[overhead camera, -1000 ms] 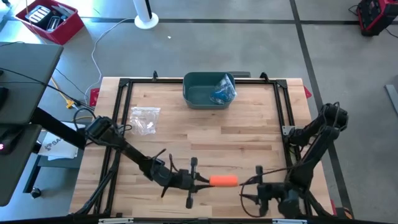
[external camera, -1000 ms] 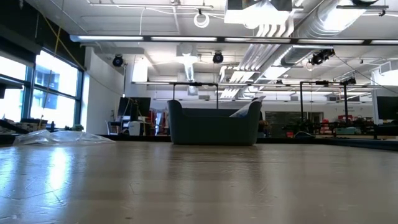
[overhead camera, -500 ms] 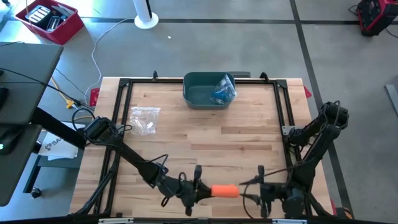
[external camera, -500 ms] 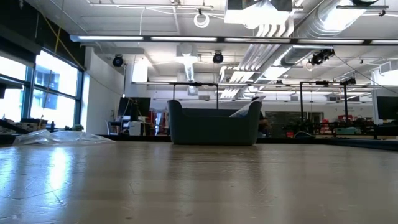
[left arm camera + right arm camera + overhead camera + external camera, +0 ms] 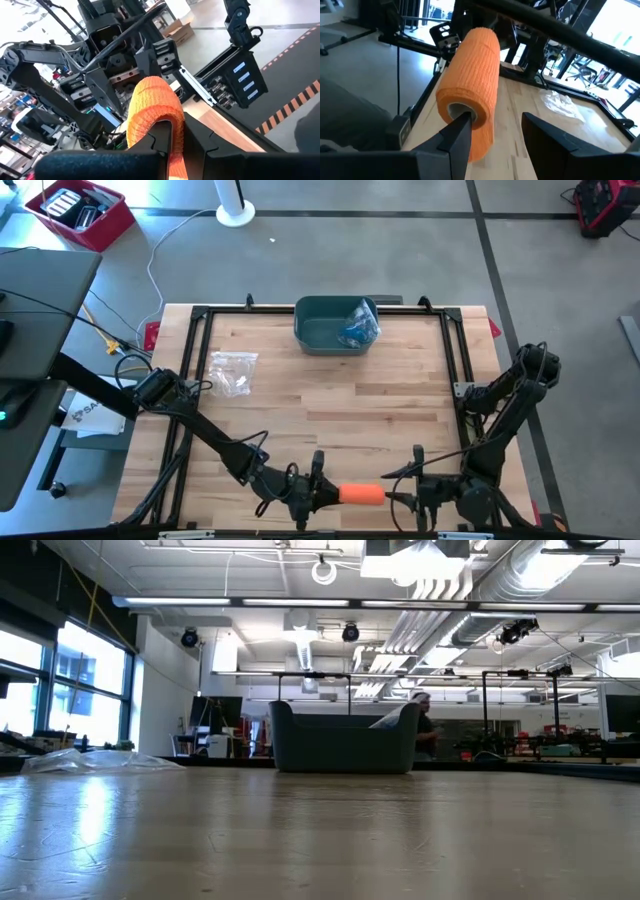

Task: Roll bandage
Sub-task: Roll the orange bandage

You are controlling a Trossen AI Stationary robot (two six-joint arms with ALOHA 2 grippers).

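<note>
An orange bandage roll (image 5: 362, 494) hangs level over the table's near edge, at the middle. My left gripper (image 5: 325, 493) is shut on its left end. The left wrist view shows the roll (image 5: 152, 107) rising from between the fingers. My right gripper (image 5: 400, 499) stands open just to the roll's right and points at it. In the right wrist view the roll's hollow end (image 5: 462, 109) faces me. One fingertip (image 5: 462, 125) lies right at that opening, and the other finger (image 5: 547, 135) stands well off to the side. Neither gripper shows in the low view. My left gripper pinches a thin band of the roll's wall (image 5: 175, 147) at its left end between the two fingers. They come level from the table's left and lie along the roll. The roll juts out past the fingertips, lifted clear of the table. My right gripper has one fingertip at the roll's open end; I cannot tell whether it touches.
A teal bin (image 5: 330, 328) with blue stuff inside stands at the far middle. A clear plastic bag (image 5: 233, 370) lies at the left. Black frame rails (image 5: 455, 360) run along the table's sides. A person (image 5: 422, 725) shows beyond the bin.
My left gripper has carried the roll toward the table's near edge, a little to the right, rolling its wrist as it went. The roll stays level and clear of the wood. My right gripper has risen slightly and keeps the same gap.
</note>
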